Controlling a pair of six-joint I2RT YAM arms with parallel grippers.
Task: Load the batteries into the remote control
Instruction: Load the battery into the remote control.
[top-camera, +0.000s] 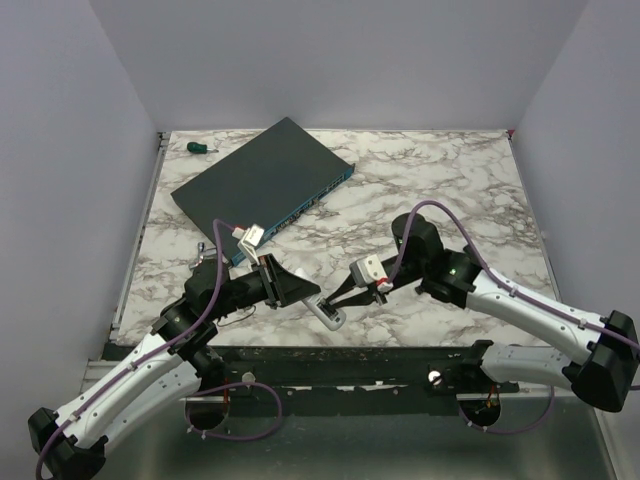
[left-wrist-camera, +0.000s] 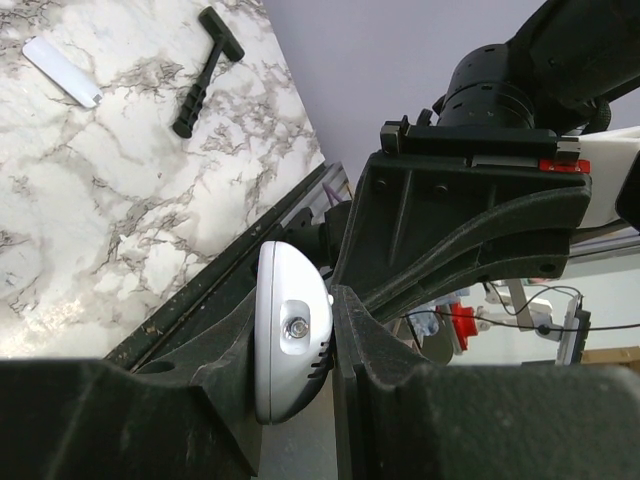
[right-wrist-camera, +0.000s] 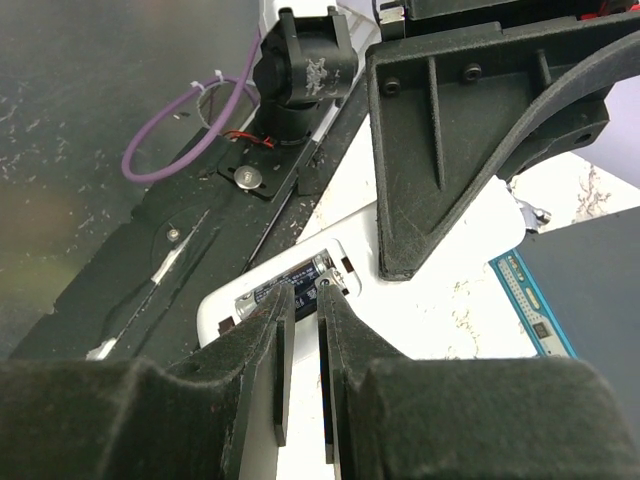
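The white remote control (top-camera: 329, 315) is clamped in my left gripper (top-camera: 316, 303) over the table's near edge. In the left wrist view its rounded end (left-wrist-camera: 285, 370) sits squeezed between my left gripper's (left-wrist-camera: 296, 318) two pads. In the right wrist view the remote (right-wrist-camera: 440, 300) lies back-up with its battery bay open, and a dark battery (right-wrist-camera: 283, 290) lies in the bay. My right gripper (right-wrist-camera: 303, 300) has its jaws almost closed with nothing between them, and its tips rest on that battery. It also shows in the top view (top-camera: 345, 294).
A large dark network box (top-camera: 265, 185) lies at the back left, with a green-handled screwdriver (top-camera: 200, 147) beyond it. A white cover strip (left-wrist-camera: 60, 70) and a black T-shaped tool (left-wrist-camera: 205, 70) lie on the marble. The black table rail (top-camera: 380, 360) runs just below the grippers.
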